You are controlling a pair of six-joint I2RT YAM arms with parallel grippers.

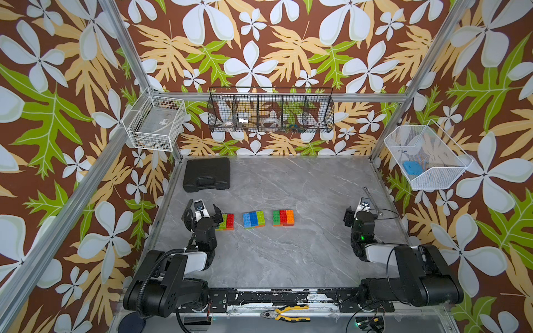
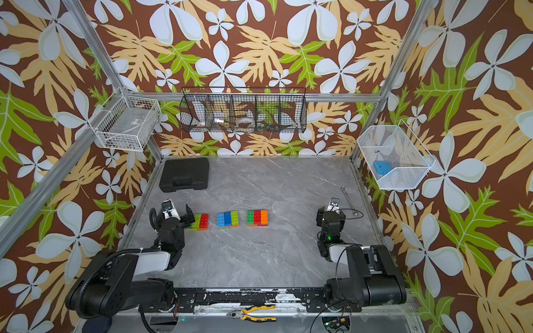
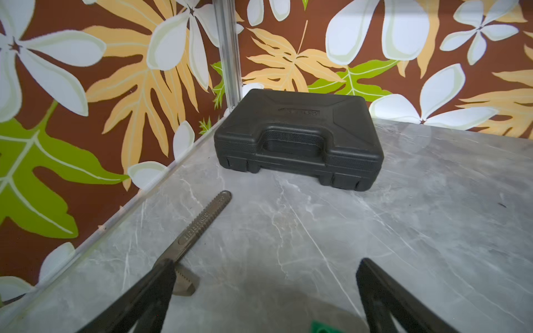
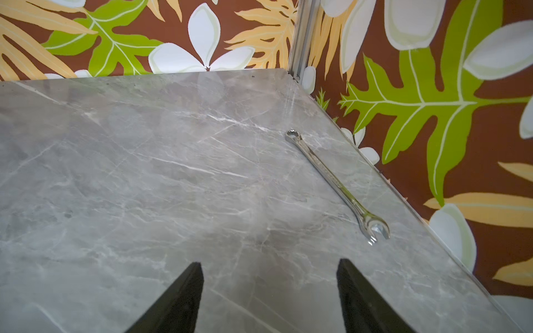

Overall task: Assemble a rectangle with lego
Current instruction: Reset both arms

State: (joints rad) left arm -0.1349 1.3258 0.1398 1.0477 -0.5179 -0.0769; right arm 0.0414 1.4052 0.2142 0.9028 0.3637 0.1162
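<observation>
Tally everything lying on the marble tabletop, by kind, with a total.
Lego brick clusters: 3
Black case: 1
Silver spanner: 1
Toothed wrench: 1
Total: 6

Three flat blocks of studded bricks lie in a row on the table, studs up and apart from one another, in both top views. You see the left block, lime and red on top, partly hidden on its outer side. The middle block is light blue, blue and lime. The right block is green, red and orange over an orange lower layer.
</observation>
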